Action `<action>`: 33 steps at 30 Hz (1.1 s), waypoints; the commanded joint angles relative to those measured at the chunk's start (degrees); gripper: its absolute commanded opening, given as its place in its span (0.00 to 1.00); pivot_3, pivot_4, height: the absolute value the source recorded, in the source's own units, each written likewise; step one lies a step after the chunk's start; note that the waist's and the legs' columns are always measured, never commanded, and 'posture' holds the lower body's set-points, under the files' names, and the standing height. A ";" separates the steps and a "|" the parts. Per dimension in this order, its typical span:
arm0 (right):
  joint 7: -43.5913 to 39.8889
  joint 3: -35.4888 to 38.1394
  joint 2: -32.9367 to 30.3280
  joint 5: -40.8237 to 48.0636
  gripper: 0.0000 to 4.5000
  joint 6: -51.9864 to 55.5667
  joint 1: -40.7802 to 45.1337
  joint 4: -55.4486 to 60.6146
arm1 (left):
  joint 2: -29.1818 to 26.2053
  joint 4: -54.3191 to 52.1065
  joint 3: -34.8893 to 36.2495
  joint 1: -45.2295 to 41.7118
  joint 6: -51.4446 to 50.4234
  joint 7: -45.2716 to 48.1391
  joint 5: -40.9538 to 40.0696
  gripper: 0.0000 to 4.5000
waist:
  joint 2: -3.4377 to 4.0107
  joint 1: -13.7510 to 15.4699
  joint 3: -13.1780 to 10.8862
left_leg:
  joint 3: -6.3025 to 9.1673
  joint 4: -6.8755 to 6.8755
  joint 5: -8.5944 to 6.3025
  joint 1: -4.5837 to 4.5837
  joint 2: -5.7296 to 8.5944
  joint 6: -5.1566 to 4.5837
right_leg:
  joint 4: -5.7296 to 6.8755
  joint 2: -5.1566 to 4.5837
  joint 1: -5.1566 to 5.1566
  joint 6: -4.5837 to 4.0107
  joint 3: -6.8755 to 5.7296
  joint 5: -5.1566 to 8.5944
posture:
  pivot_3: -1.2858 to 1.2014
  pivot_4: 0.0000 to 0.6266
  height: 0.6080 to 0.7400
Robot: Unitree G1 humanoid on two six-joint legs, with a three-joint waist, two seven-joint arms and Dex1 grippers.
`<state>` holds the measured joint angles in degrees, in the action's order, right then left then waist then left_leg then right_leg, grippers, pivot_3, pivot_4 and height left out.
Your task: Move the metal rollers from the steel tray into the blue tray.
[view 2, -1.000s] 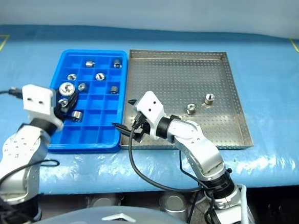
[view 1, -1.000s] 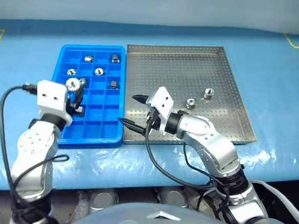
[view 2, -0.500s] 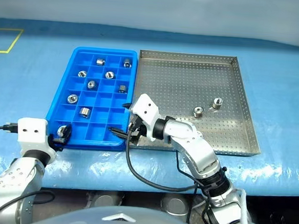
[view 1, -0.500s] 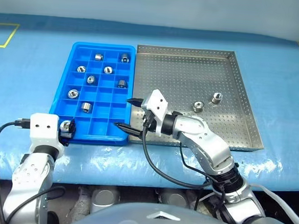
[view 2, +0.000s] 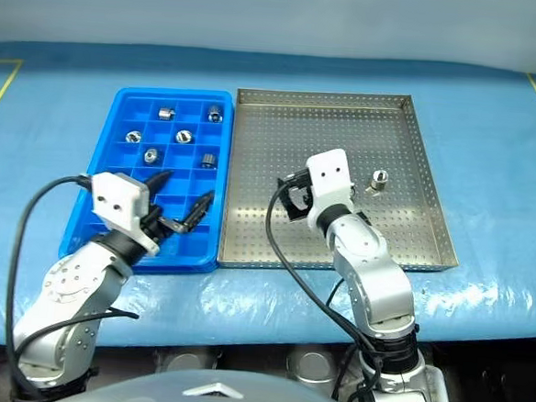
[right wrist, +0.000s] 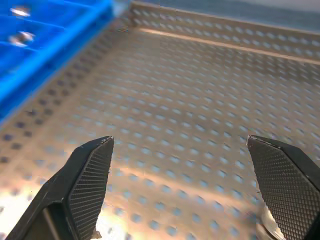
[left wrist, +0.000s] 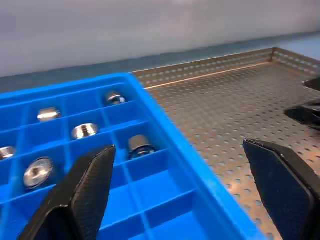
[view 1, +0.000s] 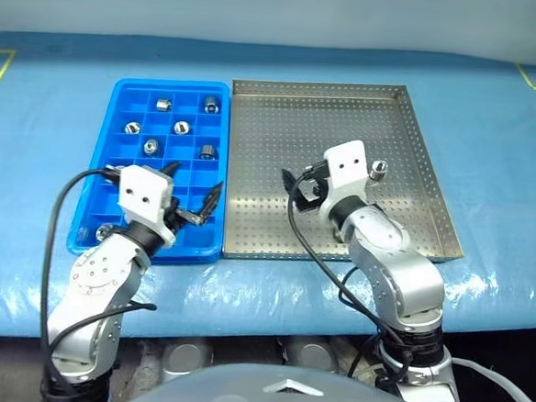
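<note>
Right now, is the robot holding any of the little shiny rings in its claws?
No. The left gripper is open and empty over the blue tray, and the right gripper is open and empty over the steel tray.

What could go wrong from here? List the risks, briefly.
1. The small shiny metal roller sits close beside the open right claw on the large perforated steel tray; a clumsy approach might knock it rolling away.
2. The open left claw straddles the bright blue compartmented plastic tray's wall; dropping lower could bump it and jostle the rollers inside.
</note>
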<state>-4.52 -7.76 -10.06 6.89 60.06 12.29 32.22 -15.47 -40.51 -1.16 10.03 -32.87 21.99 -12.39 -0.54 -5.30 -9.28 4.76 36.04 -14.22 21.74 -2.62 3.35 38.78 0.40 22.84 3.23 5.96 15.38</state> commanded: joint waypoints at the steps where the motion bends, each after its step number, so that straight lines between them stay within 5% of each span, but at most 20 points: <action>1: 1.73 3.13 1.47 0.05 1.00 6.34 1.60 2.68 | -2.51 0.61 -3.16 -0.10 3.50 5.75 -2.53 0.99 | 0.01 -0.81 -0.01 | 0.00 -0.01 0.00 0.00 -0.01 -0.01 | 0.00 0.02 0.01 0.00 0.00 0.00 | 0.46 0.24 1.00; 10: 4.70 4.97 5.96 -1.41 1.00 5.53 4.15 -9.54 | -7.82 0.12 -6.23 -0.19 2.72 12.08 -7.22 0.99 | 0.02 -3.10 -0.01 | -0.01 -0.02 -0.01 0.01 -0.03 -0.03 | 0.02 0.03 0.03 0.22 0.03 0.15 | 0.47 0.24 1.00; 23: 11.25 7.43 9.13 -5.85 1.00 -7.04 6.56 -21.68 | -8.50 -1.99 -6.00 3.25 4.05 10.11 -7.66 0.99 | 0.02 -2.25 -0.02 | -0.09 -0.01 -0.01 -0.05 -0.02 -0.04 | 0.02 0.03 0.01 0.32 0.10 0.08 | 0.50 0.24 1.00; 26: 11.16 6.60 9.83 -5.79 0.87 -8.51 7.22 -22.05 | -8.67 -2.25 -5.95 3.75 4.09 9.66 -7.51 1.00 | 0.02 -2.22 -0.02 | -0.14 0.02 0.03 -0.07 -0.02 -0.07 | 0.02 0.04 0.01 0.36 0.16 -0.02 | 0.50 0.24 1.00; 33: 9.31 2.77 10.72 -5.77 0.36 -8.60 7.41 -18.40 | -8.53 -2.66 -5.68 4.63 4.68 8.34 -7.26 1.00 | 0.05 -1.44 -0.03 | -0.18 -0.02 0.05 -0.02 -0.01 -0.09 | 0.01 0.04 0.10 0.36 0.21 -0.04 | 0.51 0.24 1.00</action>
<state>5.17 -3.74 0.36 1.60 52.85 18.47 9.85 -24.08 -40.27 -7.33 14.49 -29.52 30.79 -19.15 -0.49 -6.75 -9.31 4.58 36.00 -14.17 21.74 -2.63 3.27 38.79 0.43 22.96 3.58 6.17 15.34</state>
